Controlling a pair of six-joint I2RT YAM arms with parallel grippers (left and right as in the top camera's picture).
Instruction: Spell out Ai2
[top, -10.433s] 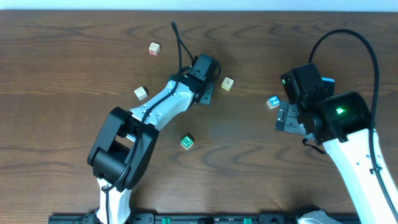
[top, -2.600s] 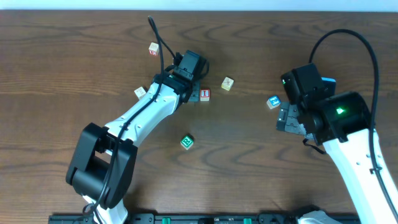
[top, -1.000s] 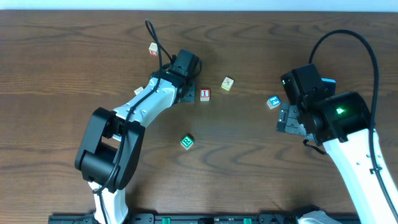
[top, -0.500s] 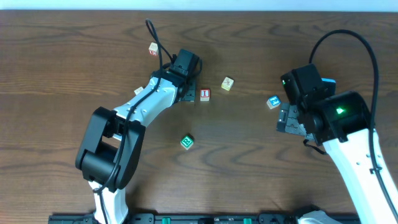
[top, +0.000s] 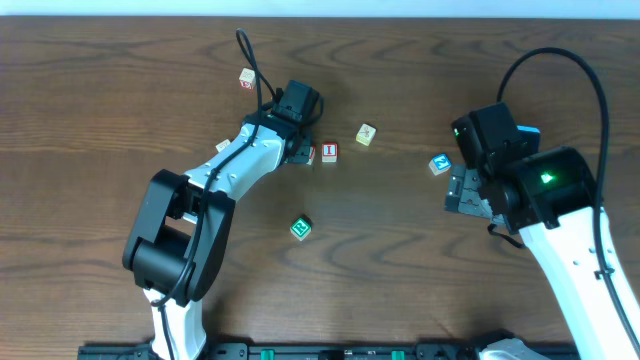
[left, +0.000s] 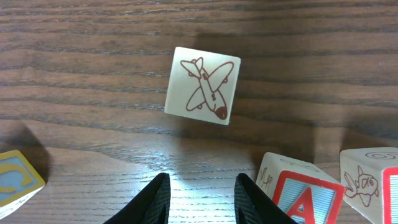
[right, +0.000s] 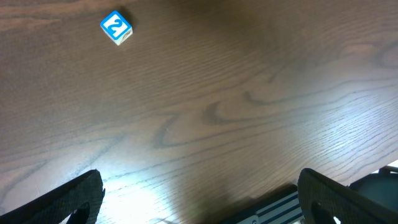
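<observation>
The A cube (left: 304, 196) stands on the table just right of my left gripper (left: 201, 186). That gripper's jaws are a small way apart over bare wood, so it is open and holds nothing. The I cube (left: 375, 183) sits immediately right of the A cube. In the overhead view the A cube (top: 310, 156) peeks out beside the left gripper (top: 302, 151), with the I cube (top: 329, 152) next to it. The blue 2 cube (top: 439, 163) lies apart, just left of my right arm. My right gripper (right: 205, 202) is wide open and empty, and the 2 cube (right: 116, 27) lies far ahead of it.
A pale cube with an airplane drawing (left: 203, 85) lies ahead of the left gripper, and a yellowish cube (left: 17, 185) sits at its left. Overhead shows pale cubes (top: 247, 78), (top: 222, 147), (top: 367, 134) and a green-marked cube (top: 300, 228).
The left gripper has shifted slightly, and a sliver of the A cube now shows beside the I cube. The right arm and the other cubes have not moved.
</observation>
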